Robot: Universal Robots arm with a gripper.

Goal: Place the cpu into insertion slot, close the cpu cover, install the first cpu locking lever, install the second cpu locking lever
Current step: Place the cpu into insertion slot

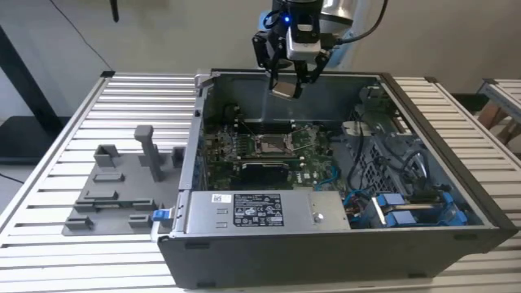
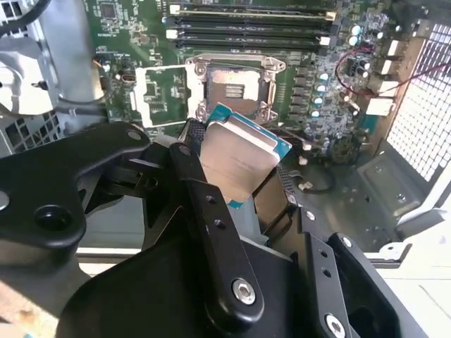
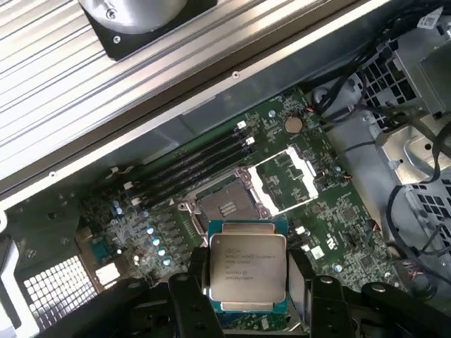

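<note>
The end effector (image 1: 287,86) grips the cpu (image 1: 283,91) between its fingers, raised over the inside of the computer case (image 1: 326,256). The insertion slot (image 1: 271,144) lies below and nearer, with the cpu cover (image 3: 285,183) flipped open.

Black gripper (image 2: 236,165), silver-grey cpu (image 3: 246,271) edged in teal-green. Green motherboard (image 3: 338,211), insertion slot (image 3: 224,209) silvery-rimmed with a dark centre. Blue connectors (image 1: 399,210) at a corner of the dark grey case (image 1: 326,262); pale ribbed table (image 1: 138,104).

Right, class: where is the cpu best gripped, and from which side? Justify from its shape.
Probably by two opposite thin edges, as the pincer holds the cpu now, coming in along its plane. It is a thin flat square, so this leaves both faces and the far edge free.
</note>
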